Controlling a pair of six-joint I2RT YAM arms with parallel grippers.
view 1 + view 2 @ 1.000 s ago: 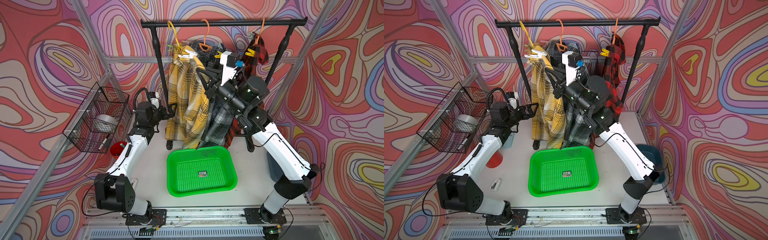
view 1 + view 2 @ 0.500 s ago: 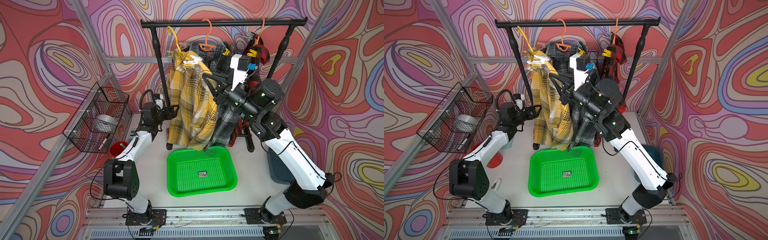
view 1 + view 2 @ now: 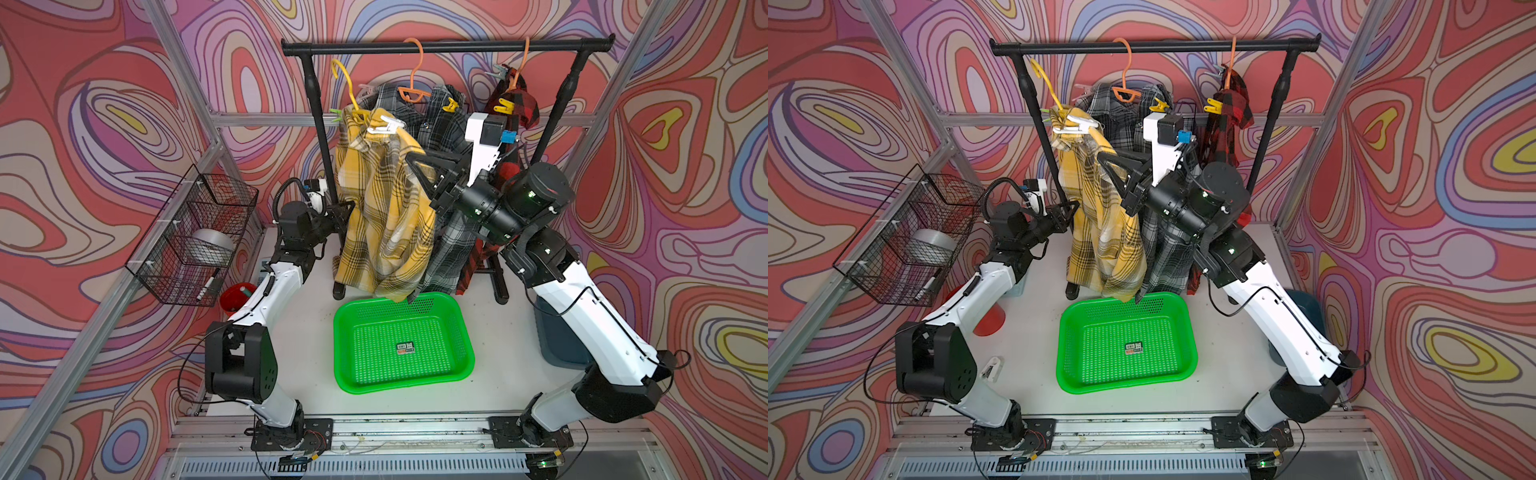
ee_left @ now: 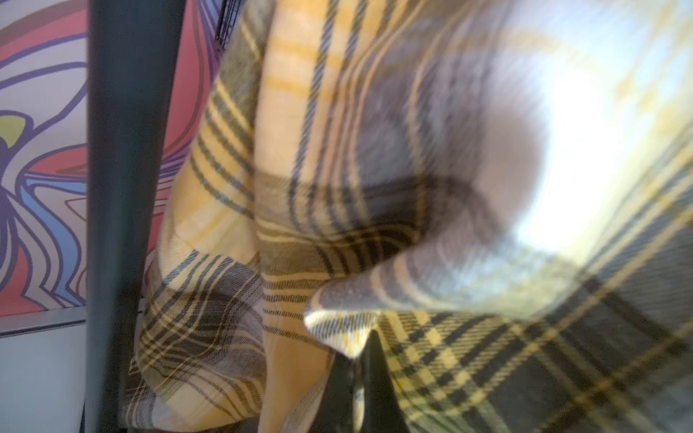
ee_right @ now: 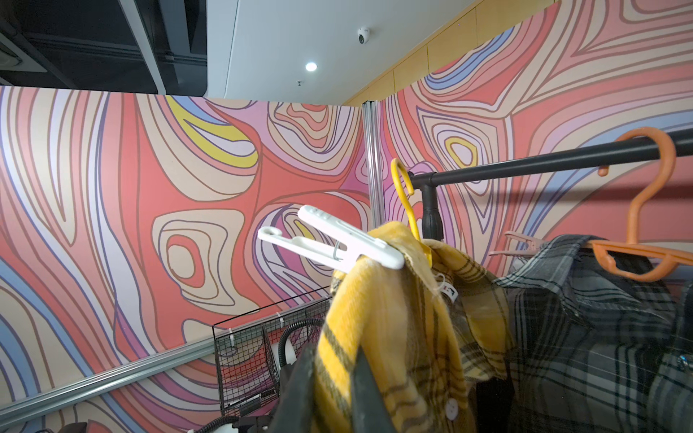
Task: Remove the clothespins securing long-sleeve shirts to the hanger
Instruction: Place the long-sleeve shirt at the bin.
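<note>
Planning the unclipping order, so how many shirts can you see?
3: a yellow plaid shirt at the rack end nearest the wire basket, a grey plaid shirt in the middle, a red-black shirt at the far end. More may be hidden behind.

The white-and-black left arm (image 3: 274,286) stretches toward 1 o'clock, left end effector (image 3: 345,209) clamped shut, while the raised right arm (image 3: 590,316) aims its right end effector (image 3: 412,160) at 9 o'clock, likewise pinched closed.

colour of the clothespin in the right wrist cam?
White. The clothespin shows best in the right wrist view, clipped on the yellow shirt.
</note>
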